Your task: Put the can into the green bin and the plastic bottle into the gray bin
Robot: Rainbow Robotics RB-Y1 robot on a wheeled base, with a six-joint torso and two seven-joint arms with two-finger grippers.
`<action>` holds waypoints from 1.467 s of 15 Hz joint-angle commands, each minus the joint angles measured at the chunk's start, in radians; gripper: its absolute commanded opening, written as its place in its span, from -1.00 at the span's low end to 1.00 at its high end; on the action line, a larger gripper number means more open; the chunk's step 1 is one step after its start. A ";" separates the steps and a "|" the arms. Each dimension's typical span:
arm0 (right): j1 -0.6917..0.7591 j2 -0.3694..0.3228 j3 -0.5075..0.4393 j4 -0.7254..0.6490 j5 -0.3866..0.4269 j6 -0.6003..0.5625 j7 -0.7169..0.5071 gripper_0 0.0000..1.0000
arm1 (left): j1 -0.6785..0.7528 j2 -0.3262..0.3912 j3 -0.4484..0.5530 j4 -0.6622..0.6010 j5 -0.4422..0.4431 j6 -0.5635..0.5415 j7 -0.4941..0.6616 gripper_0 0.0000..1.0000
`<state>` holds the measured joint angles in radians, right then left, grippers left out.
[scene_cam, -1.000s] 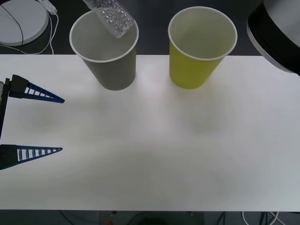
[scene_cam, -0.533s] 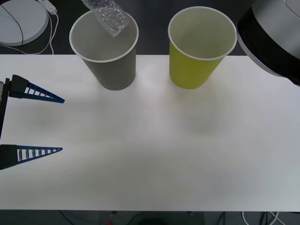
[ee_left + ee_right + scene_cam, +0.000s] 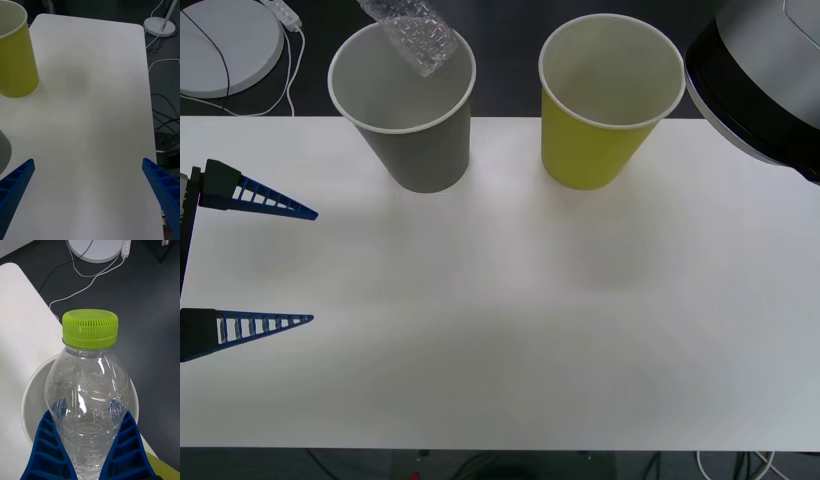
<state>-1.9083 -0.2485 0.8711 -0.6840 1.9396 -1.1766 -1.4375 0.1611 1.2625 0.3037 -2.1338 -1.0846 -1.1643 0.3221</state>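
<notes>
The clear, crinkly plastic bottle [image 3: 415, 35] hangs tilted over the back rim of the gray bin [image 3: 420, 150]. My right gripper [image 3: 88, 455] is shut on the bottle's body [image 3: 88, 397], blue fingers [image 3: 45, 450] on both sides, and the yellow-green cap [image 3: 90, 328] points away from the wrist. The gray bin's white rim [image 3: 27, 397] lies below the bottle. The green bin [image 3: 595, 150] stands to the right of the gray one. My left gripper [image 3: 313, 266] is open above the table's left side. The can is out of view.
The white table [image 3: 510, 320] extends in front of both bins. A white round base [image 3: 225, 40] with a cable sits on the dark floor beyond the table's far left. The right arm's gray housing [image 3: 760, 80] is at the upper right.
The bottle has shifted slightly back and left over the gray bin. The right arm's housing has moved a little to the left. The left gripper has not moved.
</notes>
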 commanded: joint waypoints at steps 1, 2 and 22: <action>0.000 0.000 0.002 0.001 0.010 -0.003 0.002 0.47 | 0.000 0.000 0.000 0.000 0.000 0.000 0.000 1.00; 0.002 0.000 0.003 0.004 0.009 -0.003 0.005 1.00 | 0.000 0.000 0.000 0.000 0.000 0.000 0.000 1.00; 0.045 -0.057 0.003 -0.006 -0.099 0.017 0.121 1.00 | 0.000 0.000 0.000 0.000 0.000 0.000 0.000 1.00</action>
<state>-1.8744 -0.2934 0.8745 -0.6712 1.8509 -1.1600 -1.3205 0.1611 1.2625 0.3037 -2.1338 -1.0845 -1.1643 0.3221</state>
